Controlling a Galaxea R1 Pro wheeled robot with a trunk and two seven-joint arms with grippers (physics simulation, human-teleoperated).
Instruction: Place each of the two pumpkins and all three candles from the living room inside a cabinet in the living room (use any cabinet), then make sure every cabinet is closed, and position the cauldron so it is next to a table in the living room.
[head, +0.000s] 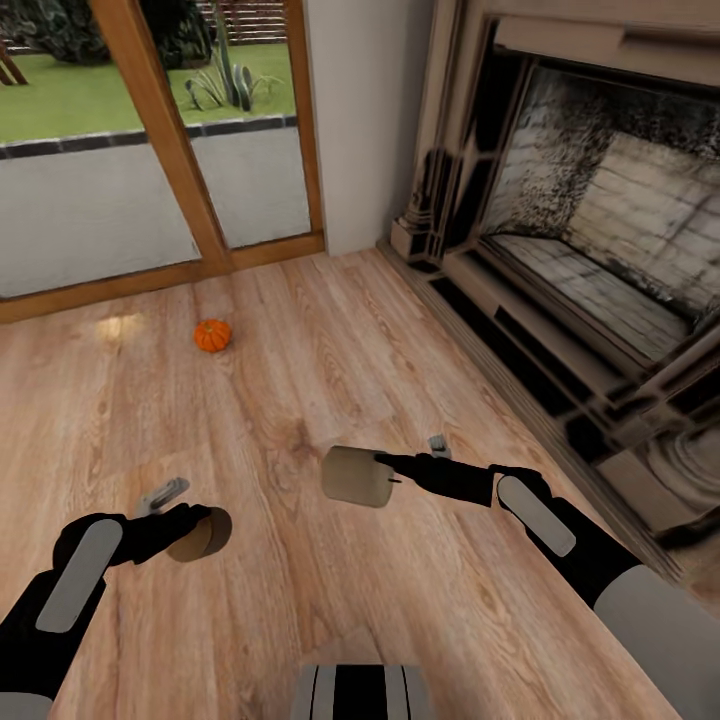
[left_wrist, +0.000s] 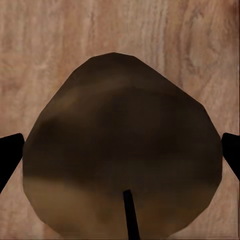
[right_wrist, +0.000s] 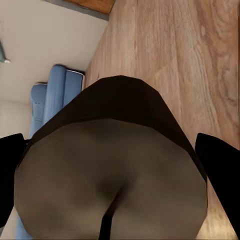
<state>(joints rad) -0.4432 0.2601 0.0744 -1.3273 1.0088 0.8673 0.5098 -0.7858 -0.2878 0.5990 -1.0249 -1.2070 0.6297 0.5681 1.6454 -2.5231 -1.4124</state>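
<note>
- Your left gripper (head: 190, 530) reaches low over the floor (head: 300, 400), clamping a candle (head: 205, 535).
- Your right gripper (head: 385, 470), stretched inward, pinches another candle (head: 357, 476).
- A pumpkin (head: 212, 335) sits near the glass door (head: 150, 150).

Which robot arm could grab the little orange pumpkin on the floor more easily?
Probably left. The pumpkin lies on the floor nearer the left hand than the right hand. But both hands are full: each holds a candle, so neither can grab it until one lets go.
</note>
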